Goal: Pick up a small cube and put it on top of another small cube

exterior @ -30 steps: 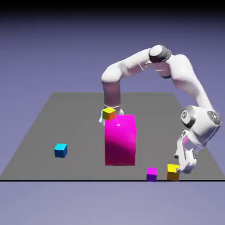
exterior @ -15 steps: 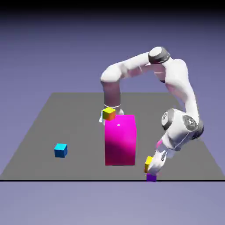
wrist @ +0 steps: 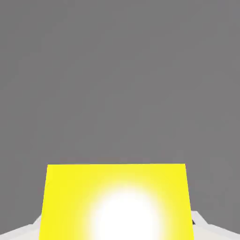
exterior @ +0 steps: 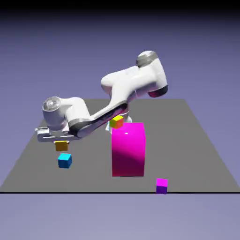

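The tall magenta block is seen near the middle of the table, with the orange-sided cube just above its top edge in the exterior view. The magenta-and-purple cube is seen at the near edge. The yellow cube is clamped between the fingers of the gripper, and is shown above the cyan-blue cube, apart from it.

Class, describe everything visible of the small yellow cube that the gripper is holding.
The small yellow cube is plain and smooth-looking, its top bright yellow with a white glare, the side facing the exterior view ochre. It looks roughly level, gripped between the fingers of the gripper. It hangs above the cyan-blue cube, with a visible gap between them.
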